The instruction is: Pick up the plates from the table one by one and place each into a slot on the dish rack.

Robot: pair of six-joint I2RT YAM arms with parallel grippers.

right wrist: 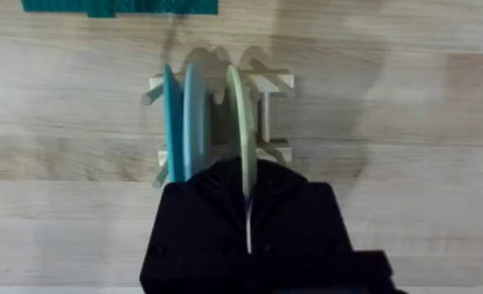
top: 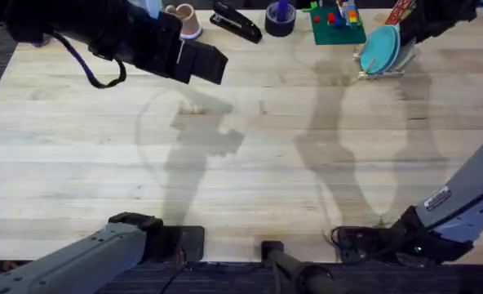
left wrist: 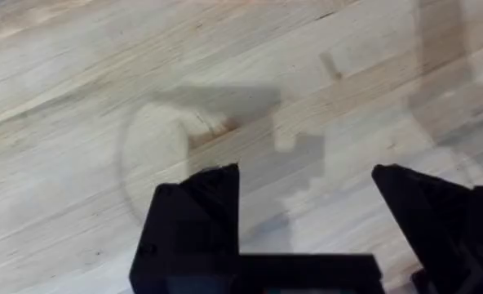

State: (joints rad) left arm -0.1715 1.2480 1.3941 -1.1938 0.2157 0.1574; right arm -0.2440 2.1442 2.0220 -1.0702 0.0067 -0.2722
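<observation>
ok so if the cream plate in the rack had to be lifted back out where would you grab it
By its upper rim, from above. The cream plate stands on edge in the dish rack, beside two teal plates, so only the thin top edge is free. Fingers should straddle the rim, one per face, much as the right gripper sits on it. Approaching from the side risks hitting the pegs or the neighbouring plate.

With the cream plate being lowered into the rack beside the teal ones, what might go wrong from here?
1. The right pincer is shut on the cream plate, which stands close to the teal plates; a skewed release might knock them.
2. The dish rack looks light, so pushing down might shift or tip it.
</observation>
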